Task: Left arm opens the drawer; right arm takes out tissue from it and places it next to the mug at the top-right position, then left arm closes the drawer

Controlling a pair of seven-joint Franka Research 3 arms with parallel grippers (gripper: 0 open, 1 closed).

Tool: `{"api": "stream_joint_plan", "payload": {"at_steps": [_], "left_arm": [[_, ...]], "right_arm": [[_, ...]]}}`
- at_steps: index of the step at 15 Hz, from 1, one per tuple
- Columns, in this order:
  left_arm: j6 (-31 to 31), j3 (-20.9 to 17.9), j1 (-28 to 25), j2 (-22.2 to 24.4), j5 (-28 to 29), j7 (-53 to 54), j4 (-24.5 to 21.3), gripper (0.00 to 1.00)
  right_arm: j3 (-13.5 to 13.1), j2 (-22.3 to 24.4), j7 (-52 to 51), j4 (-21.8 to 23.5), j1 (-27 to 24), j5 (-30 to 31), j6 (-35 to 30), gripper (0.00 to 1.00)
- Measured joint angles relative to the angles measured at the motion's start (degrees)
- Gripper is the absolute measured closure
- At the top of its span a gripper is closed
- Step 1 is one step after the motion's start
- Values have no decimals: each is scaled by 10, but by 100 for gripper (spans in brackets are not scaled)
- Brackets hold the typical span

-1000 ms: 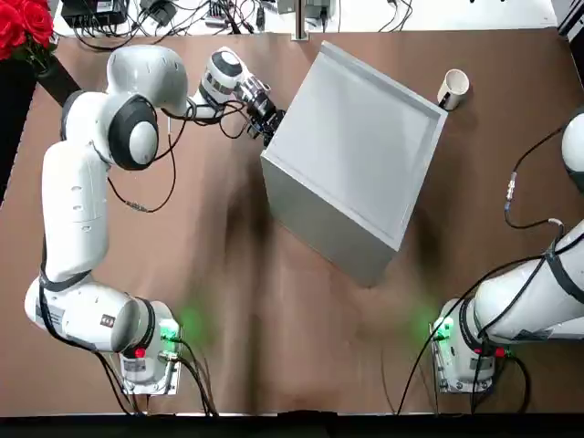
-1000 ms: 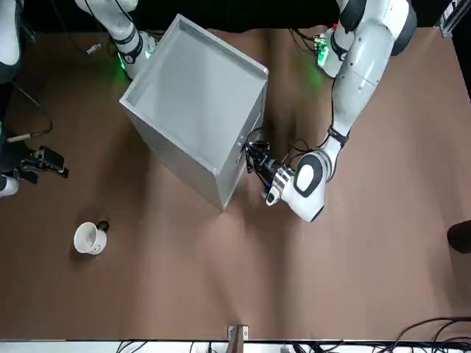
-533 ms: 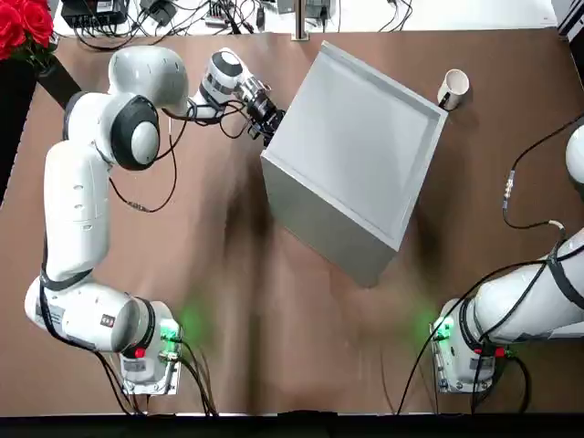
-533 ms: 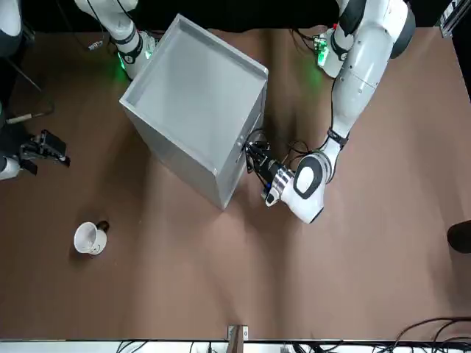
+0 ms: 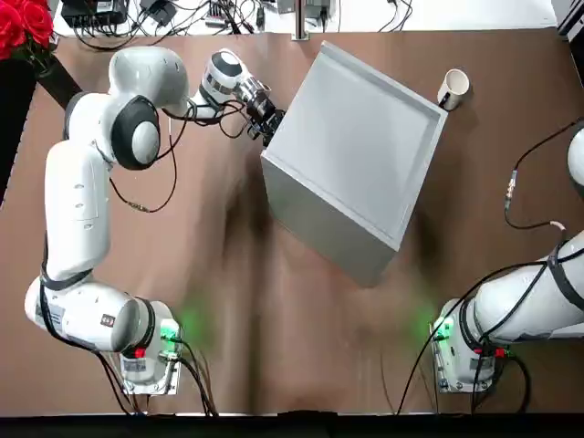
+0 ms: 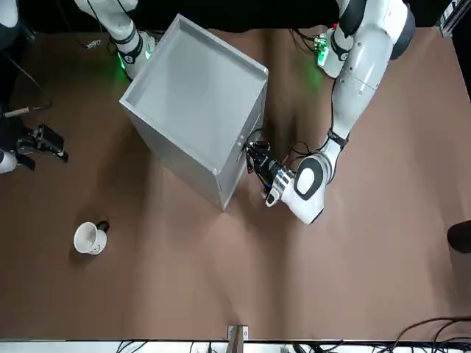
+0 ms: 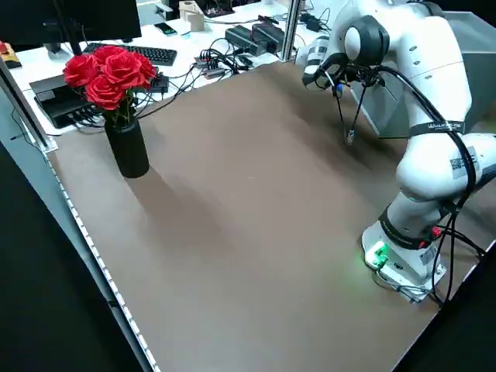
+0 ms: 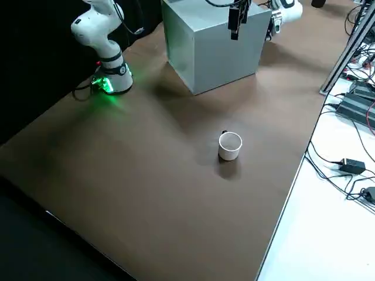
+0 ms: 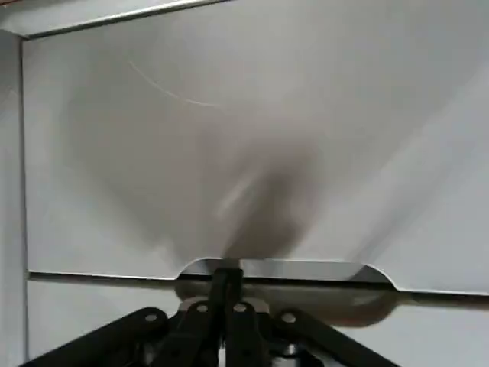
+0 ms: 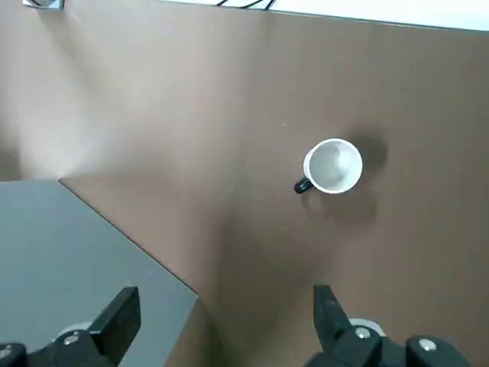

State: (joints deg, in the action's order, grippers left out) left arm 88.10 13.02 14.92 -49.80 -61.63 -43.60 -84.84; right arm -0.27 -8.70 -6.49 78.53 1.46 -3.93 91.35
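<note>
Table (image 5: 228,301) unchanged, right gripper (image 6: 40,140) drifted up

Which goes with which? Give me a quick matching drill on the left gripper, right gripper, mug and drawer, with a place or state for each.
Things:
1. left gripper
2. right gripper
3. mug
4. drawer

Places or states:
A. standing alone on the bare table, apart from the cabinet
B. fingers together at the notch in the grey front
C. closed, flush in the cabinet
D. open, raised above the table

Pairs: 1-B, 2-D, 3-A, 4-C
</note>
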Motion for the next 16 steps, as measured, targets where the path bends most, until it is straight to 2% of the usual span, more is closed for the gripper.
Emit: {"api": "stream_joint_plan", "payload": {"at_steps": [5, 11, 16], "left_arm": [[-21, -12, -16, -1, 2, 5, 3, 99], [-42, -16, -64, -1, 21, 11, 8, 99], [-54, -16, -115, -1, 54, 11, 25, 99]], "right_arm": [[0, 4, 0, 0, 1, 2, -1, 0], [1, 9, 0, -2, 11, 39, 0, 0], [-6, 9, 1, -4, 10, 44, 0, 0]]}}
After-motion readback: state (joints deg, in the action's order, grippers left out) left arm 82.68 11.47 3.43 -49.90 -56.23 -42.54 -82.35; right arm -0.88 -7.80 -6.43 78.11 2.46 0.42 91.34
